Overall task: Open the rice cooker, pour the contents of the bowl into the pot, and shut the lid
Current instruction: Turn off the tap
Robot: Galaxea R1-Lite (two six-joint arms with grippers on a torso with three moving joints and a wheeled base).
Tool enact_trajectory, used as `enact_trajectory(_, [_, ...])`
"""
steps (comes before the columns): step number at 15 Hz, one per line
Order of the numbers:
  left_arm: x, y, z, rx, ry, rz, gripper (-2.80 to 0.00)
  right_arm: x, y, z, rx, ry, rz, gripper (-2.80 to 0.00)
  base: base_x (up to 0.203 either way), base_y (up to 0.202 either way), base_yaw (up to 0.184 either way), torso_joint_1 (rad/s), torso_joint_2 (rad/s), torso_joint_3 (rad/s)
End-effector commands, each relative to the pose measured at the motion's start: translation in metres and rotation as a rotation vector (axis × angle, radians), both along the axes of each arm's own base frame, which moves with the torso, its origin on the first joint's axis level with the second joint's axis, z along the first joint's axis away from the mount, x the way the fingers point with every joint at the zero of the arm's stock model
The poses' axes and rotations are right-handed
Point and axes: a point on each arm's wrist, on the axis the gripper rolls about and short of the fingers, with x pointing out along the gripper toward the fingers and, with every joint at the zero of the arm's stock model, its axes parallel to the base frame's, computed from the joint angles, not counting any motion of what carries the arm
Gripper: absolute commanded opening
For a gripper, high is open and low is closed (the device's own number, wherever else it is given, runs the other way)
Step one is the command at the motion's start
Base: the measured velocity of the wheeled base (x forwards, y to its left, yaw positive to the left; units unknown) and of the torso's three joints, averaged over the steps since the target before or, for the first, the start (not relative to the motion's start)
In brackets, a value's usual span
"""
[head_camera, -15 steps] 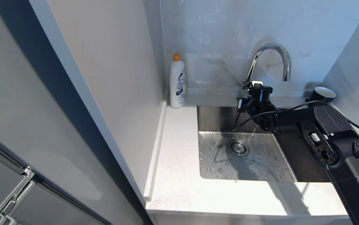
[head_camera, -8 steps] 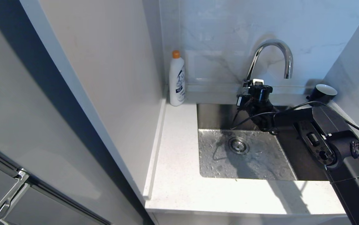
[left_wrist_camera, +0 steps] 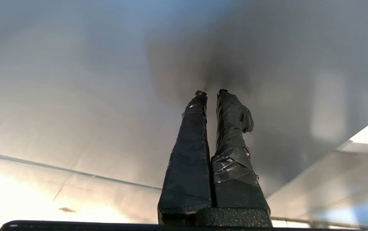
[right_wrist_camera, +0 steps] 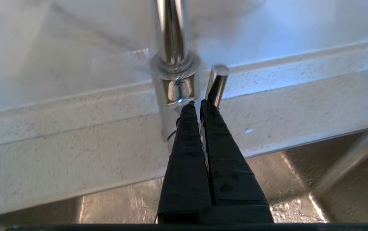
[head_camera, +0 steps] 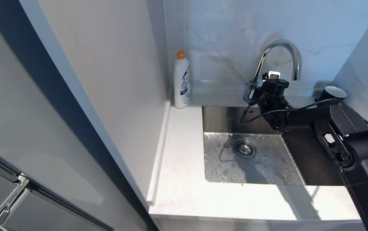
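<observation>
Steel is most of what I have in front of me: none of the cooker, bowl or pot shows in any of my three views, so I cannot say where they are.

My right gripper (right_wrist_camera: 195, 103) reaches out over the sink (head_camera: 222, 120) from the right, forearm roughly level, wrist tipped up toward the back wall. Its jaws are pressed together and hold nothing. In the right wrist view the tips sit right at the base of the faucet (head_camera: 278, 54), just beside its short lever (right_wrist_camera: 216, 84); whether they touch the chrome I cannot tell.

My left gripper (left_wrist_camera: 210, 93) is outside the head view. Its jaws are also drawn together and empty, pointing at a plain grey surface I cannot identify.

Around the arm, the basin is wet, with the drain (head_camera: 245, 149) well below the wrist. White bench (head_camera: 184, 192) runs along the front edge and the left of the sink. A white bottle (head_camera: 181, 81) with an orange cap stands in the back left corner against a tall pale panel (head_camera: 107, 80) that walls off that side. A dark cup (head_camera: 331, 93) sits at the back right, close behind the forearm, near the marbled side wall.
</observation>
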Motion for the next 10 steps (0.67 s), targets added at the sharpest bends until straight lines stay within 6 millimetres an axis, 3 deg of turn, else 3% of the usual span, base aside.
enact_trajectory(1, [0.0,0.0,0.0,0.0,0.001,-0.001,-2.8,-0.001,0.0,0.004,0.001,-0.008,-0.002,-2.8,0.0,0.0,0.0,0.0,0.0,0.0])
enact_trajectory(4, [0.0,0.0,0.0,0.0,0.002,-0.001,-2.8,-0.005,0.001,0.019,0.006,-0.035,-0.006,-2.8,0.0,0.0,0.0,0.0,0.0,0.0])
enact_trajectory(10, [0.0,0.0,0.0,0.0,0.002,-0.001,-2.8,-0.012,0.019,0.025,0.013,-0.049,0.01,-2.8,0.0,0.0,0.0,0.0,0.0,0.0])
